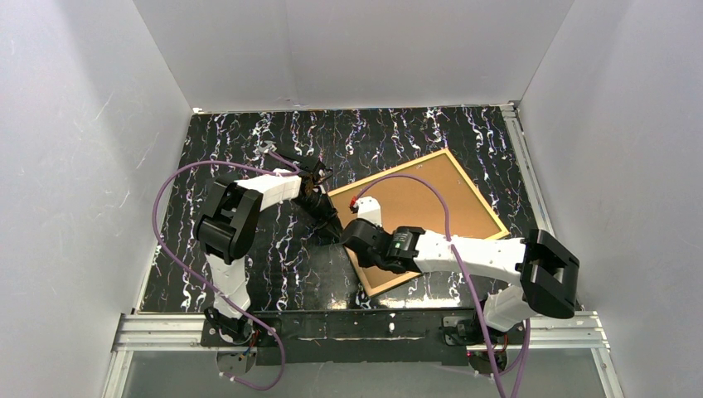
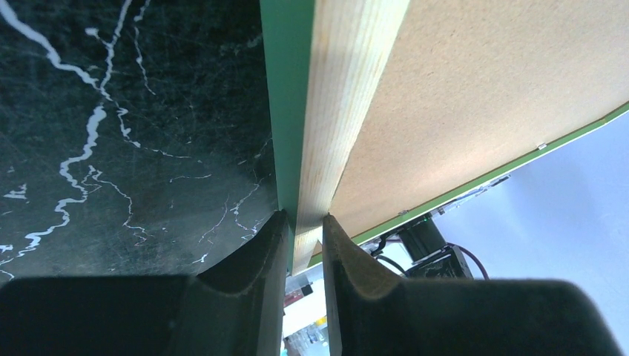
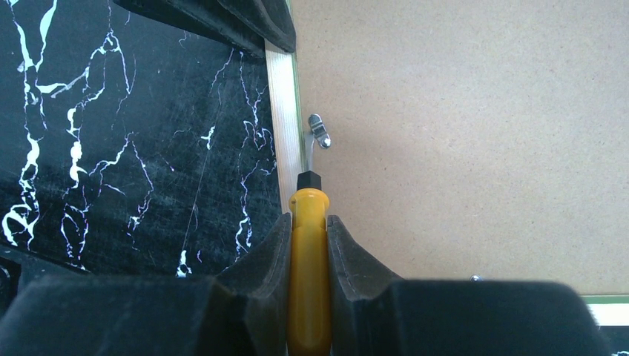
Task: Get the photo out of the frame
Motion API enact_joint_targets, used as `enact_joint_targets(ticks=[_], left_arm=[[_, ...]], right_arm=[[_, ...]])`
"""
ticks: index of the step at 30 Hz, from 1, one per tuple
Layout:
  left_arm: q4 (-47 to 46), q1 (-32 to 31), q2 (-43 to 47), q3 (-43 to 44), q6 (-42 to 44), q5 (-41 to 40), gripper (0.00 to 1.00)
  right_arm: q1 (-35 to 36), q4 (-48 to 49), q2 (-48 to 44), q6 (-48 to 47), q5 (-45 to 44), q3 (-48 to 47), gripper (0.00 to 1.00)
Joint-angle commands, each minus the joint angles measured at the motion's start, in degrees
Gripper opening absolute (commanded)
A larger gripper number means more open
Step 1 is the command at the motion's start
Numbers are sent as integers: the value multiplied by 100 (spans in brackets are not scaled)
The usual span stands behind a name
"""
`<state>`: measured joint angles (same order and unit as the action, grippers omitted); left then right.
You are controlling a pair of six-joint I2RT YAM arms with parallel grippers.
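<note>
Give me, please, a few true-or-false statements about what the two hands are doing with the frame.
1. The left hand clamps the frame by its edge. True.
2. The right hand is empty. False: it holds a yellow-handled tool.
3. The brown backing board faces up. True.
4. The photo lies loose beside the frame. False: no photo is in view, and the backing board sits in the frame.
5. The tool's tip reaches a metal clip on the backing board. True.
</note>
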<state>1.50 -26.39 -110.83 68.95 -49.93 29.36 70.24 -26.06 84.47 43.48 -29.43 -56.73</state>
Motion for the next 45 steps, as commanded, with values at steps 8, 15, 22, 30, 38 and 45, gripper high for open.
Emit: enact_joint_targets(ticks=[8,15,22,30,38,45], left_arm=[[1023,-15,29,-204,192,-317,0],[1203,-23,110,-77,362,-445,7],[1058,-30,572,-101,618,-302,49],[519,-490,1196,-526,355,150,71],[-63,-1306,2246,-1723,-694,-1067,70],[-447,-1834,1874,-1867,-1006,-1234,65]], right_arm=[[-40,-586,135,-130,-780,-749,1],[-62,-853,-393,-219,-829,-845,1],[-62,-710,-1720,203,-810,406,1],[-63,-573,-3218,943,-751,1717,1],[-62,-569,-4407,1124,-849,2164,1],[-62,-577,-4565,1168,-786,2261,1]])
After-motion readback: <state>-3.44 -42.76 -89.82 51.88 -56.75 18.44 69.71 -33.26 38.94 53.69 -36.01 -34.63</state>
